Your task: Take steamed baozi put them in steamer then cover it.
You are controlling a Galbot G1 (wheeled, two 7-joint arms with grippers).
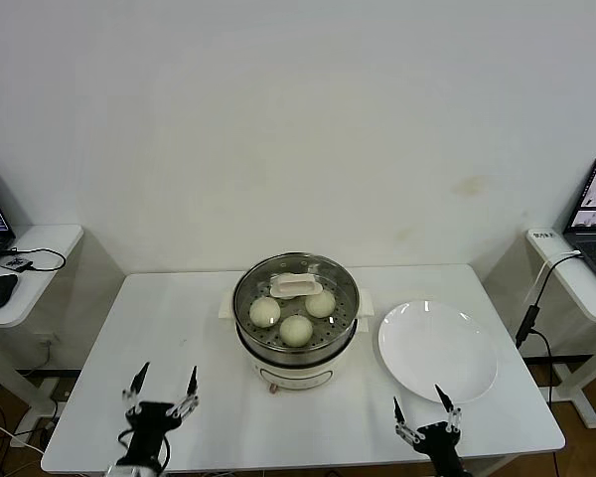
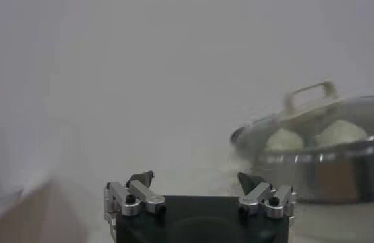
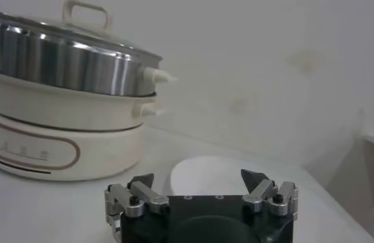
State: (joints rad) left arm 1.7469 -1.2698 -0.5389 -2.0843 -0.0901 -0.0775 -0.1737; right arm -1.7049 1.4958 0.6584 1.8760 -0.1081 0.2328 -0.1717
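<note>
White table [image 1: 179, 328] against a pale wall: the steamer [image 1: 296, 333] is shown at centre, three steamed baozi [image 1: 296, 329] visible inside under the cover [image 1: 296, 293] — its oblong handle [image 1: 296, 286] running left–right. Left gripper [image 1: 164, 388] and right gripper [image 1: 423, 406] are spread, empty, near the front edge — the task is not yet begun; all the work remains.

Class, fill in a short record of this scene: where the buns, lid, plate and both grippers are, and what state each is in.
buns: three visible inside the steamer, under the lid
lid: on the steamer
plate: bare, right of the steamer
left gripper: open, holding nothing, at the table's near left edge
right gripper: open, holding nothing, near the plate's front edge
</note>
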